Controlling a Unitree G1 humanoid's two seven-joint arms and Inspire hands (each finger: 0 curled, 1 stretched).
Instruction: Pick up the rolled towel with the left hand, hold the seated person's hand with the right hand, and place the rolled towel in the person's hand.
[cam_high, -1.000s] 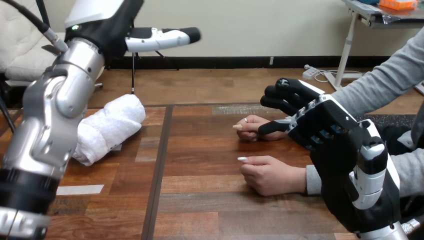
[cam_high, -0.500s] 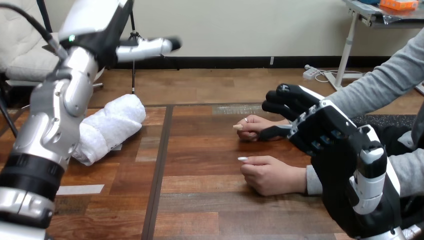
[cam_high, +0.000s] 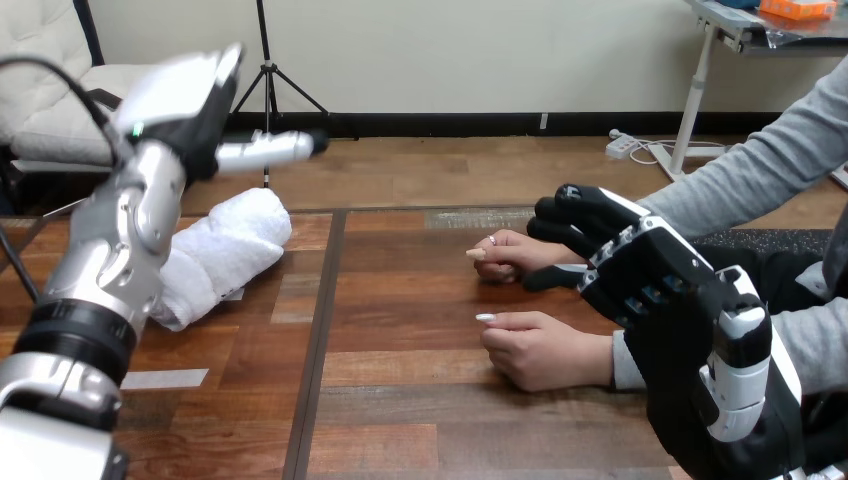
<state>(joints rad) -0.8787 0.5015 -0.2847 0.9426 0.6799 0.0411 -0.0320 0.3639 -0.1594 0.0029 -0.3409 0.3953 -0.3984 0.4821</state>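
The rolled white towel (cam_high: 218, 254) lies on the wooden table (cam_high: 400, 400) at the far left. My left hand (cam_high: 185, 100) hangs in the air above the towel's far end, open, one straight finger pointing right, apart from the towel. My right hand (cam_high: 622, 262) is at the right, open with relaxed fingers, standing over the wrist of the person's far hand (cam_high: 508, 254), fingers beyond it and thumb on the near side. I cannot tell whether they touch. The person's near hand (cam_high: 540, 350) rests loosely closed on the table, in front of my right arm.
A dark seam (cam_high: 318, 340) runs down the table between the towel and the person's hands. The person's grey-sleeved arm (cam_high: 770, 165) comes in from the right edge. A strip of tape (cam_high: 160, 379) lies on the table by my left forearm.
My left arm has swung down and to the left, bringing the hand lower over the towel. My right hand has shifted only slightly. The towel and the person's hands have not moved.
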